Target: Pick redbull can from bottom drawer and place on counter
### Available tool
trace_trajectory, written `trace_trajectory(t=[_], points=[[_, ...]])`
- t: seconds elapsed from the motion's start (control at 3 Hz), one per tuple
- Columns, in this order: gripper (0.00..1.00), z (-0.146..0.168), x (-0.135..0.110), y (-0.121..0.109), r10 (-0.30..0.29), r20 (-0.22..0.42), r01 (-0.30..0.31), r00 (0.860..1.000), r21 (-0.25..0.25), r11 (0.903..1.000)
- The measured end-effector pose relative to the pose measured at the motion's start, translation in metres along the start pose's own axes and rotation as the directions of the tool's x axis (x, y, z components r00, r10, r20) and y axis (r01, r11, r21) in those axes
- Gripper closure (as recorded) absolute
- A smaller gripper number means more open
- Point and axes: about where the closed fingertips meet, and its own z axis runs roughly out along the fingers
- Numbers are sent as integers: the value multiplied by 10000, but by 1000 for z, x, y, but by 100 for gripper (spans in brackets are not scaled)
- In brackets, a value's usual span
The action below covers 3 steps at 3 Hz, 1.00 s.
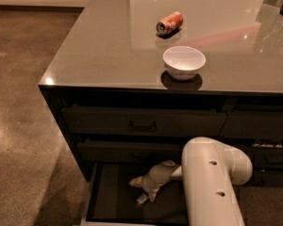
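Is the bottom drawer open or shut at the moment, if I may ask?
Open: the bottom drawer is pulled out, dark floor exposed, and the gripper reaches inside it.
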Motion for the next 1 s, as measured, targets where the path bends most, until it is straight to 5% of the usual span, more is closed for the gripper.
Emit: trace_trajectory(t=[1.0], points=[[82,0,23,3,541,-26,-541,9985,0,9985]])
